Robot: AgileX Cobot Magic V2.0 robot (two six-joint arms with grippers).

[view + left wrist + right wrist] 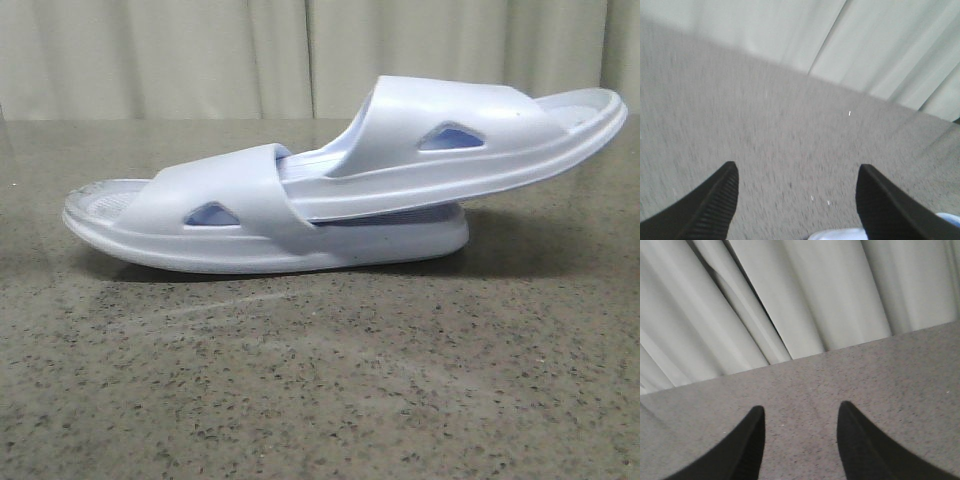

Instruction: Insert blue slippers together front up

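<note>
Speckled grey-brown stone table (320, 400), matte with faint sheen, spanning the foreground. Pale, off-white pleated curtain (200, 55) hanging along the table's far edge, folds running vertically.

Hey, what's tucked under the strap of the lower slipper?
The upper slipper has its heel end pushed under the lower slipper's strap. That tip is covered by the strap, so how far it reaches can't be seen.

- Blue slippers (340, 180), centre of front view: moulded foam look, smooth, soft satin sheen; ribbed footbed.
- Table (320, 380), lower frame: speckled stone-like top, grey-brown, faintly glossy.
- Curtain (300, 55), top of frame: pale cloth, matt, hanging in folds.
- Left gripper (797, 200) and right gripper (800, 440): black matt fingers, finely ribbed inner pads.
</note>
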